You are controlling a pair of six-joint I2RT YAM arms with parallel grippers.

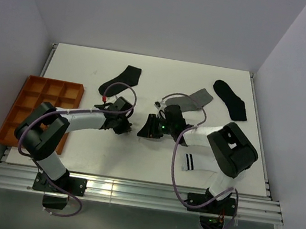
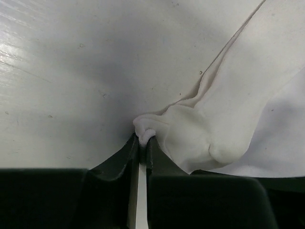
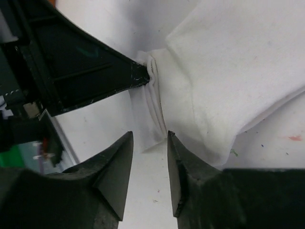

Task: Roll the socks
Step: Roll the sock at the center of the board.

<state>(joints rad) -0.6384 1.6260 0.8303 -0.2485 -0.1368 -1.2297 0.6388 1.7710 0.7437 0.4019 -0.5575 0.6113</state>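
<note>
- The fingers (image 2: 164, 167) of the left gripper (image 2: 142, 143) are squeezed together on a little bunched-up edge of the white sock (image 2: 228, 109); the rest of it fans off to the right, flat on the table (image 1: 132, 167).
- The right gripper (image 3: 148, 143) has its jaws apart and holds nothing. A folded edge of the sock sits just past its tips, lined up with the gap.
- From overhead we can barely tell that sock from the white tabletop, and both grippers cover the spot where they meet.
- The striped sock (image 1: 189, 163) is half tucked under the right arm.
- On the table, left to right: orange tray (image 1: 34, 86), left dark sock (image 1: 120, 82), grey sock (image 1: 195, 101), right dark sock (image 1: 230, 99).
- Plain pale walls (image 1: 158, 15) on three sides.
</note>
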